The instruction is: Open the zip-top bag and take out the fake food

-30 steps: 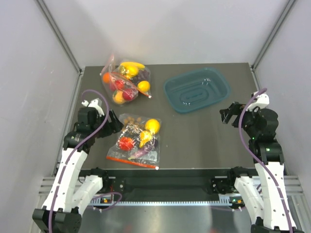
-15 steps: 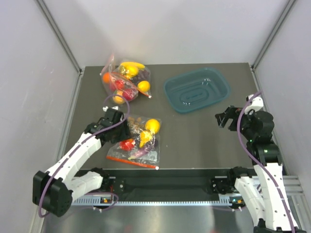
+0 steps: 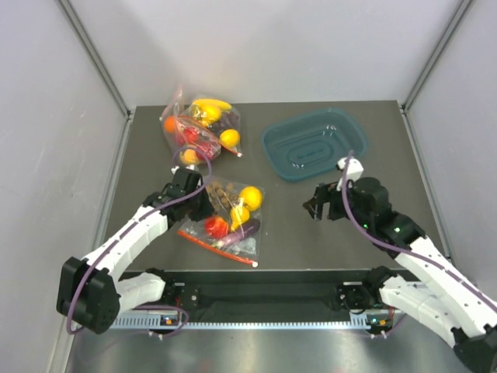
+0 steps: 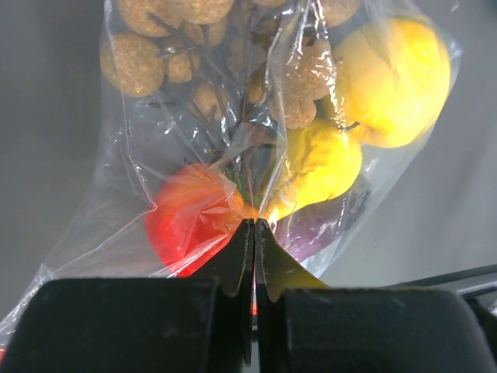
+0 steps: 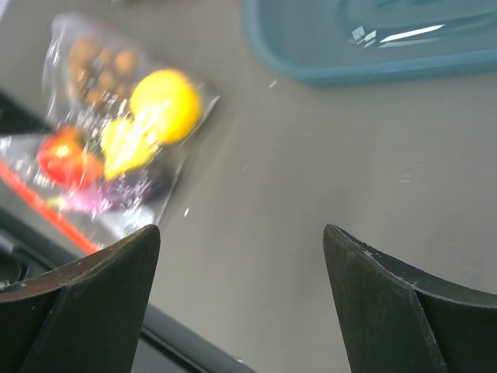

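The zip-top bag (image 3: pixel 227 219) lies on the dark table near the front, its red zip strip (image 3: pixel 217 247) facing the near edge. Through the plastic I see the fake food: a red tomato (image 4: pixel 190 225), a yellow lemon (image 4: pixel 396 81), a yellow pear (image 4: pixel 318 159), a purple eggplant (image 4: pixel 330 225) and a brown cluster (image 4: pixel 167 47). My left gripper (image 4: pixel 254 227) is shut, pinching the bag's clear plastic at its left side (image 3: pixel 200 203). My right gripper (image 5: pixel 241 229) hangs open over bare table, right of the bag (image 5: pixel 116 155), holding nothing.
A second clear bag (image 3: pixel 200 128) with a banana, an orange and other fruit lies at the back left. A teal tub (image 3: pixel 314 144) stands at the back right, also in the right wrist view (image 5: pixel 373 47).
My left gripper reached the bag and shut on its plastic; the bag has shifted slightly right and turned. My right arm has swung left and lower, towards the bag.
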`<act>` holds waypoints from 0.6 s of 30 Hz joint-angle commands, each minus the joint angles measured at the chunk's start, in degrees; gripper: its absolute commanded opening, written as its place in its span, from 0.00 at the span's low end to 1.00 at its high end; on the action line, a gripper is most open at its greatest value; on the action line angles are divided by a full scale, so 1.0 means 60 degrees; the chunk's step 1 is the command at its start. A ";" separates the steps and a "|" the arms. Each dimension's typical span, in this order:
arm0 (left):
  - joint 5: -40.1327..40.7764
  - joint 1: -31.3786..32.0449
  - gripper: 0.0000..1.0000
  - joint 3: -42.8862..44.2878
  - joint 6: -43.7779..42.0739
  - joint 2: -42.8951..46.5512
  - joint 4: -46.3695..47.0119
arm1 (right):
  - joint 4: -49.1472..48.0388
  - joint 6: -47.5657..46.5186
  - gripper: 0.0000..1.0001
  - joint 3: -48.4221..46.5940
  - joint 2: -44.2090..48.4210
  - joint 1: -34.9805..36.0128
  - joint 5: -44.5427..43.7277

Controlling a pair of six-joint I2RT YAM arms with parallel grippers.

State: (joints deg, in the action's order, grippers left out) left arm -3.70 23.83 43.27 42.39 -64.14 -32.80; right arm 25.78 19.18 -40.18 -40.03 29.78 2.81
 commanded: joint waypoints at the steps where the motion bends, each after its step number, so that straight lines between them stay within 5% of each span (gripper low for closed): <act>1: -0.0292 0.0041 0.00 0.0493 0.0551 -0.0267 0.1539 | -0.1029 0.0450 0.86 -0.0114 -0.0737 0.1258 -0.1111; 18: 0.0120 -0.0135 0.00 0.0934 0.0728 -0.1541 0.3195 | -0.3736 0.0905 0.86 -0.0231 -0.4693 0.4016 -0.0601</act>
State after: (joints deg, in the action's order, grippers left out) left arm -2.11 23.27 49.28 46.52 -72.71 -18.41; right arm 10.48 23.49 -40.14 -64.69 52.31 -1.39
